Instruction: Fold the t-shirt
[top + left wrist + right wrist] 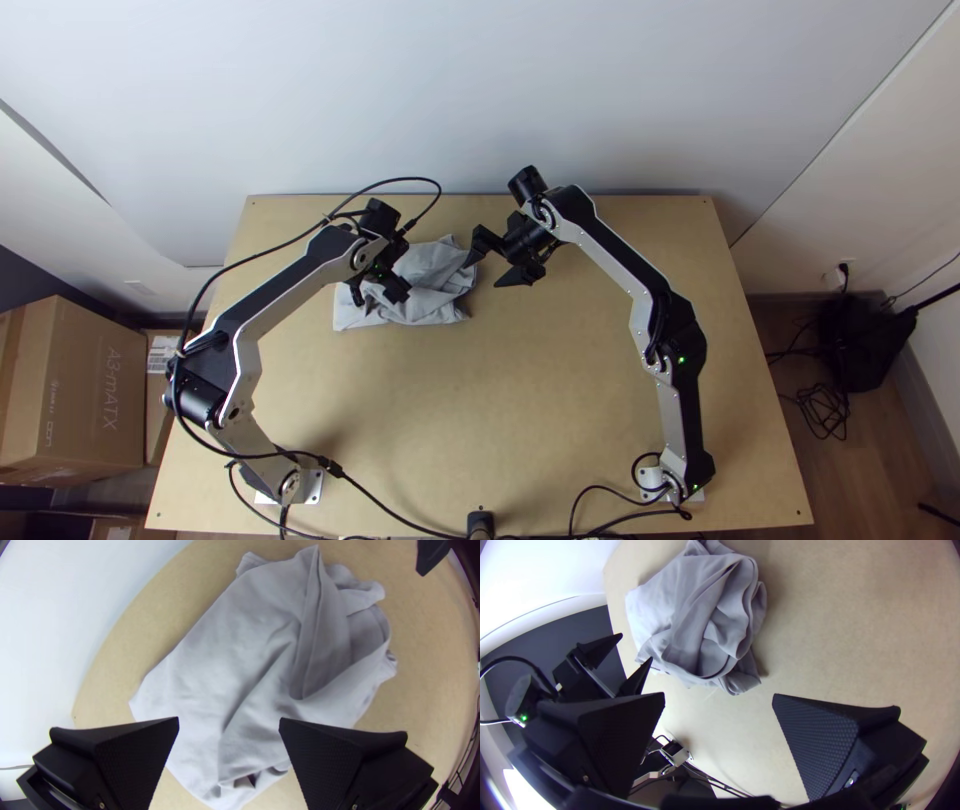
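Grey t-shirt (437,283) lies bunched and creased on the far left part of the tabletop (560,400), left gripper (380,293) wide open above it, right gripper (484,275) likewise wide near its edge.

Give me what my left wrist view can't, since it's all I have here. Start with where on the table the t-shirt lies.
Observer: In the top view, the t-shirt is rumpled on the far left part of the table, clear of the far edge.
Operator: Tell me about the right claw. I catch just a dark tip.
Observer: The right wrist view shows the right claw open, its two fingers wide apart with no cloth between them.
Operator: Say where that arm is mounted.
Observer: The right arm's base stands near the table's near right corner, in the top view.
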Motion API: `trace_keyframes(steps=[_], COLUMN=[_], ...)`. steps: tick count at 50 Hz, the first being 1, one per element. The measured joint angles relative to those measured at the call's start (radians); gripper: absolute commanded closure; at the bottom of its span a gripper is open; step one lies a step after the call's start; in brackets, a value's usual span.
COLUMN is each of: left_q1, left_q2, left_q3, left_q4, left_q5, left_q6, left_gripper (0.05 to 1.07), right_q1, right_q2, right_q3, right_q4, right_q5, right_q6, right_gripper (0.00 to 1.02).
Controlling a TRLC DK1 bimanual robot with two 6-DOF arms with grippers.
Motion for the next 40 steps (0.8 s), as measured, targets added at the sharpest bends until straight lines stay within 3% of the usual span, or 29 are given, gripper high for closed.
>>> trace_keyframes(steps=[19,40], left_q1=[-0.1,-0.138], left_q2=[0.043,0.063], left_q3=[-0.011,0.013], left_q4=[0.008,-0.044], left_q5=[-0.002,0.146], left_q6=[-0.017,-0.13], left_gripper=[0.11,0.11], right_q1=[-0.06,-0.135], right_q2=[-0.093,-0.141], right_q3=[-0.032,-0.109], right_q4=[-0.003,-0.004], right_q5=[-0.004,-0.024], right_q6=[0.0,-0.001], right_gripper=[0.03,0.03])
